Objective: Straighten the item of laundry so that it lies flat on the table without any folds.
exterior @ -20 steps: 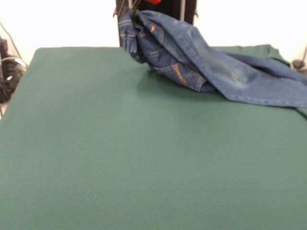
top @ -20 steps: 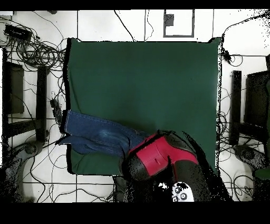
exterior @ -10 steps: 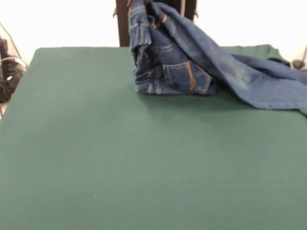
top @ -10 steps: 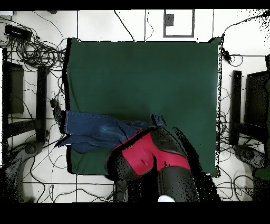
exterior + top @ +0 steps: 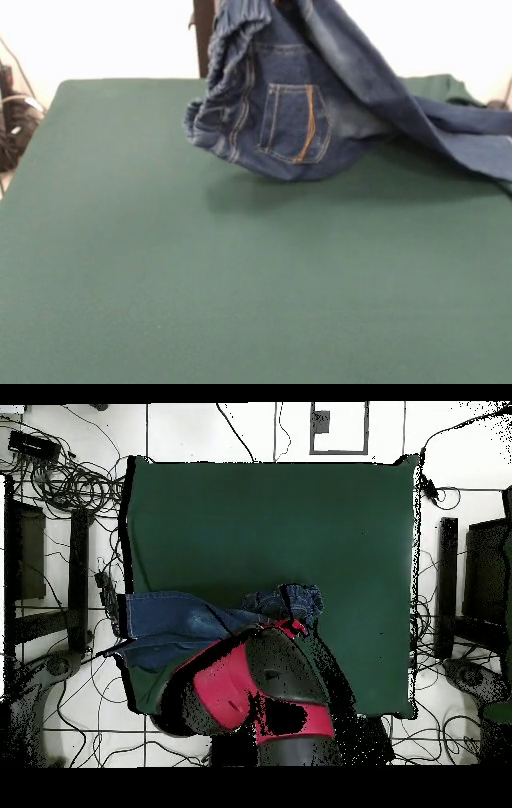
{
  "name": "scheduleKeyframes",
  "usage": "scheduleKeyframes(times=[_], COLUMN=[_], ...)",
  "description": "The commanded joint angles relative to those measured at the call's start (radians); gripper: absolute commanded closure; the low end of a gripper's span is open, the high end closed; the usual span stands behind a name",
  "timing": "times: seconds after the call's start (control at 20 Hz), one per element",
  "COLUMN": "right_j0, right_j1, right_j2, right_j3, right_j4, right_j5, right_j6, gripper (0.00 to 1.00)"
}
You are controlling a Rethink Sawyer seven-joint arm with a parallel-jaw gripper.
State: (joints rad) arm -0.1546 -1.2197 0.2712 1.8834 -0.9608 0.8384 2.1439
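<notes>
Half lifted: jeans [image 5: 320,104] hoisted by the waist off the green worktop [image 5: 240,280], legs trailing over its edge (end effector closed, gripping the waist); mid-lift stage, next likely dragging toward the middle and lowering flat.

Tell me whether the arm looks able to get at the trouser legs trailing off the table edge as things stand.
Probably not yet. The arm seems occupied holding the jeans up by the waist end, clear of the table. The legs lie uncovered at the edge, but its gripper is closed on the waist.
</notes>
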Motion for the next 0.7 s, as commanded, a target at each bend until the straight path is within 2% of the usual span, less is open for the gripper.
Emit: scheduleKeyframes(times=[0.05, 0.3, 0.4, 0.7], right_j0=[0.041, 0.078, 0.091, 0.181], right_j1=[-0.058, -0.093, -0.074, -0.041], right_j2=[0.077, 0.058, 0.045, -0.007], right_j3=[-0.061, -0.038, -0.013, 0.06], right_j4=[-0.01, -0.063, -0.097, -0.327], right_j5=[0.127, 0.091, 0.058, -0.051], right_j6=[-0.346, -0.307, -0.24, 0.024], gripper=[1.0, 1.0, 1.0, 1.0])
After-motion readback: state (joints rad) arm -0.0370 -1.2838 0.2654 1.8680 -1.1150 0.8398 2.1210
